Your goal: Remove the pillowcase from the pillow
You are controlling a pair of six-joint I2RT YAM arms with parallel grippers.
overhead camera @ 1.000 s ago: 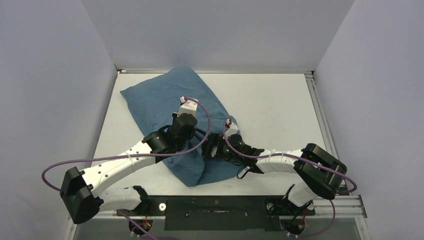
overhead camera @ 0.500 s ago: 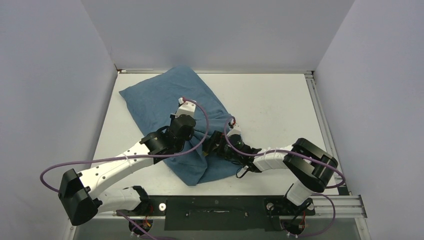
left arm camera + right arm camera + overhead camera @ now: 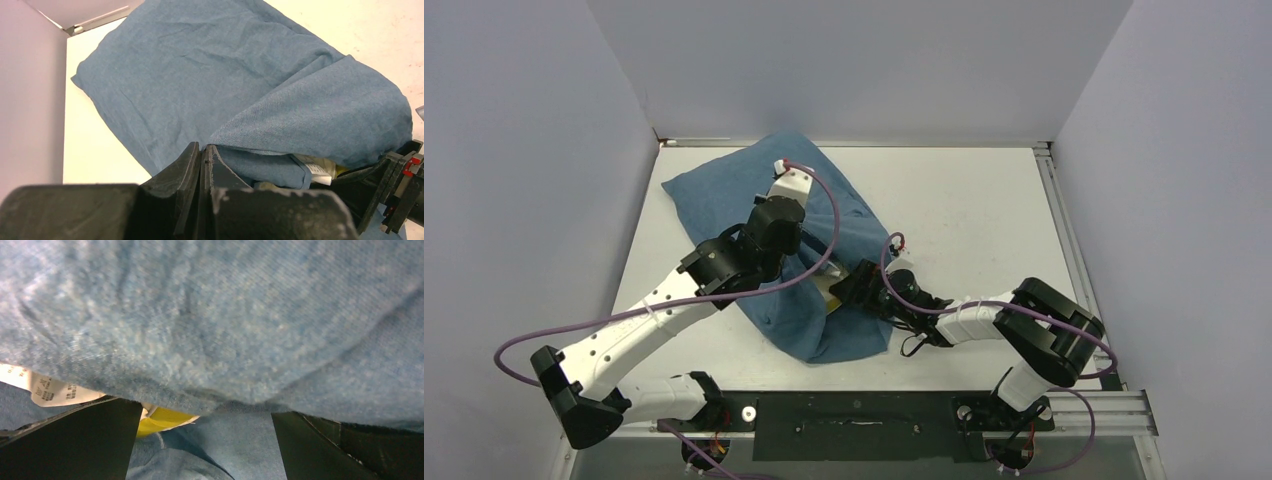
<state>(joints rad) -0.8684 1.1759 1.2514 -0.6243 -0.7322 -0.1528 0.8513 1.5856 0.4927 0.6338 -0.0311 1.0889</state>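
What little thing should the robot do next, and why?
Probably close the right pincer on the pillow at its yellow corner. The left pincer is shut on a fold of the pillowcase, and the yellow edge peeks out between the right pincer's open fingers, with the white tag just outside them. Holding the pillow there should let the cloth pull off.

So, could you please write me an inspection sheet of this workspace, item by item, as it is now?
Surface: flat white table, with a metal rail along its right edge.
Job's things: dusty slate-blue cloth pillowcase lies wrinkled on the left half, one layer lifted. The pillow inside shows only a mustard-yellow edge and a white tag at the near opening.
Clutter: nothing seen.
Grippers: left pincer shut on the pillowcase's upper layer. Right pincer open, at the opening under the lifted cloth.
Cables: purple cables loop along both arms.
Surroundings: plain pale grey walls on three sides.
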